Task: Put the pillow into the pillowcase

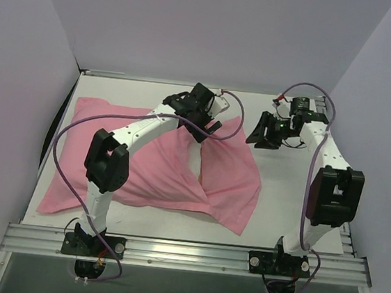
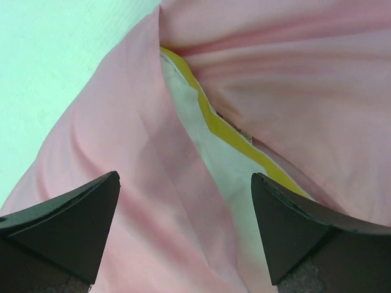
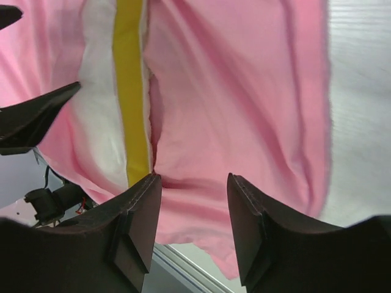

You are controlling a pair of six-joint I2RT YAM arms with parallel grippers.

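The pink pillowcase (image 1: 157, 177) lies spread over the left and middle of the table, bulging with the pillow (image 1: 193, 155) inside. A white strip of pillow shows through the case's slit. In the left wrist view that strip (image 2: 226, 165) carries a yellow trim (image 2: 214, 119) between pink folds (image 2: 122, 140). My left gripper (image 1: 210, 126) (image 2: 186, 183) hangs open just above the slit, nothing between its fingers. My right gripper (image 1: 261, 138) (image 3: 194, 180) is half-closed, empty, above the case's right part (image 3: 232, 91). The right wrist view also shows the pillow (image 3: 101, 110).
An aluminium rail (image 1: 184, 250) runs along the near table edge, holding both arm bases. Bare white table (image 1: 281, 197) lies to the right of the cloth. Grey walls close in on three sides. A purple cable (image 1: 62, 146) loops over the case's left part.
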